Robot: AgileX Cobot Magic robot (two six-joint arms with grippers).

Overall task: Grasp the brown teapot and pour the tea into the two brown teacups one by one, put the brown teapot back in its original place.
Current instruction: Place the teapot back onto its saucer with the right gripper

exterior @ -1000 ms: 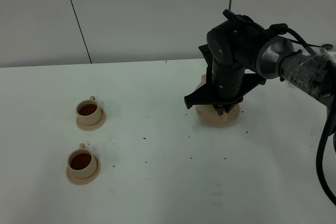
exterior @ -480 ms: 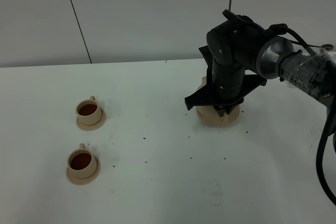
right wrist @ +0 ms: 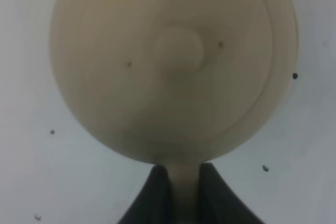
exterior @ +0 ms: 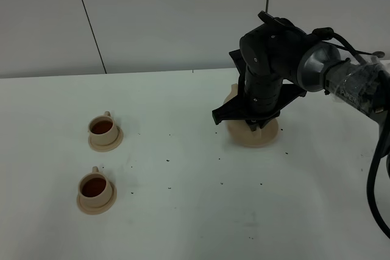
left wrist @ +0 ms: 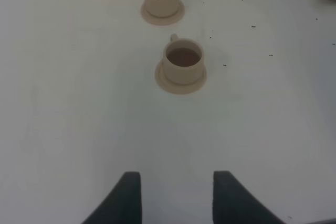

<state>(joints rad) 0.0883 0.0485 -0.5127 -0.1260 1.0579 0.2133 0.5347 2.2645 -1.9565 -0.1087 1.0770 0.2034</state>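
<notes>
1. Right gripper [right wrist: 181, 192]: clamped tight on the loop handle of the brown teapot [right wrist: 173, 61], seen from directly above the knobbed lid.
2. Brown teapot: far right side of the white table [exterior: 183, 211], over the wide saucer [exterior: 253, 138], mostly hidden under the right arm; contact with the saucer impossible to tell.
3. Left gripper [left wrist: 176, 195]: jaws wide apart, nothing held, above bare table.
4. Two brown teacups [exterior: 102, 127] [exterior: 94, 187]: on small saucers at the left, both holding dark tea, well apart from the teapot.

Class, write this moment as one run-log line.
stage: returning teapot to saucer | right gripper: shut on handle | left gripper: open, idle | teacups: filled
</notes>
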